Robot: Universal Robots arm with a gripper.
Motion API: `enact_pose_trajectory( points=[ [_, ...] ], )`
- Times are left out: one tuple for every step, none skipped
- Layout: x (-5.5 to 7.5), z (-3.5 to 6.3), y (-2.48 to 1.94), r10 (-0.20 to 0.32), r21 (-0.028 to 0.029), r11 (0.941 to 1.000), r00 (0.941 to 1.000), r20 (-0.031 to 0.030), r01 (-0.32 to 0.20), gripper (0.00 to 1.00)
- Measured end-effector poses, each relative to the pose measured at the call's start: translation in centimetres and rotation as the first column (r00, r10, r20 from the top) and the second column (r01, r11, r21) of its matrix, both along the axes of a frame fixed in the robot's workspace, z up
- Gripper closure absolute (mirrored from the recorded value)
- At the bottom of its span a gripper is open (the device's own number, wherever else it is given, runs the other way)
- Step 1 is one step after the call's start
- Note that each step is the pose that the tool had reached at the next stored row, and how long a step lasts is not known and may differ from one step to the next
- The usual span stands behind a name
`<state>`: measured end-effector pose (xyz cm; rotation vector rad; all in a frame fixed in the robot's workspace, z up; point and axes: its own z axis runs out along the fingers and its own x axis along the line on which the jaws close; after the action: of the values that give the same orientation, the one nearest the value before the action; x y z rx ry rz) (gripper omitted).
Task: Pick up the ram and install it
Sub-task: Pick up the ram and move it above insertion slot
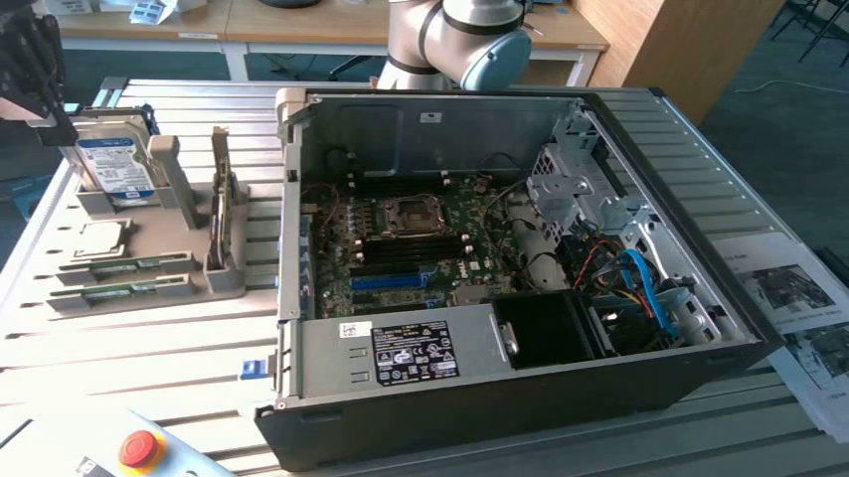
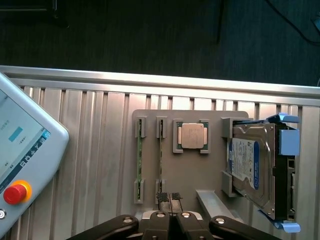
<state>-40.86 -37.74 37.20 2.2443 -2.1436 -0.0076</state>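
Ribbed metal table. At the exterior view's left, your gray holder keeps the ram on edge beside the processor. Its long axis runs straight ahead of the gripper, which is closed and empty at its near end. Computer case at the exterior view's right.

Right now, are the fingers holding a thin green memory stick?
No: both sticks stand in the grey holder, fingers shut on nothing.
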Motion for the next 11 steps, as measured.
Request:
enact_pose_trajectory(
  points=[
    [0.0,-0.17,0.0,0.0,-0.0001,1.0,1.0,-0.0001,0.0,0.9],
    [0.0,-0.37,0.0,0.0,-0.0001,1.0,1.0,-0.0002,0.0,0.9],
    [0.0,-0.55,0.0,0.0,0.0,1.0,1.0,-0.0001,0.0,0.9],
    [0.0,-0.73,0.0,0.0,0.0,1.0,1.0,-0.0001,0.0,0.9],
    [0.0,-0.91,0.0,0.0,0.0,1.0,1.0,0.0,0.0,0.9],
    [0.0,-1.09,0.0,0.0,0.0,1.0,1.0,0.0,0.0,0.9],
    [0.0,-1.26,0.0,0.0,-0.0001,1.0,1.0,-0.0002,0.0,0.9],
    [0.0,-1.46,0.0,0.0,0.0,1.0,1.0,-0.0002,0.0,0.9],
    [0.0,-1.64,0.0,0.0,0.0,1.0,1.0,0.0,0.0,0.9],
    [0.0,-1.72,0.0,0.0,0.0,1.0,1.0,-0.0001,0.0,0.9],
    [0.0,-1.72,0.0,0.0,-0.0001,1.0,1.0,-0.0002,0.0,0.9]
  ],
)
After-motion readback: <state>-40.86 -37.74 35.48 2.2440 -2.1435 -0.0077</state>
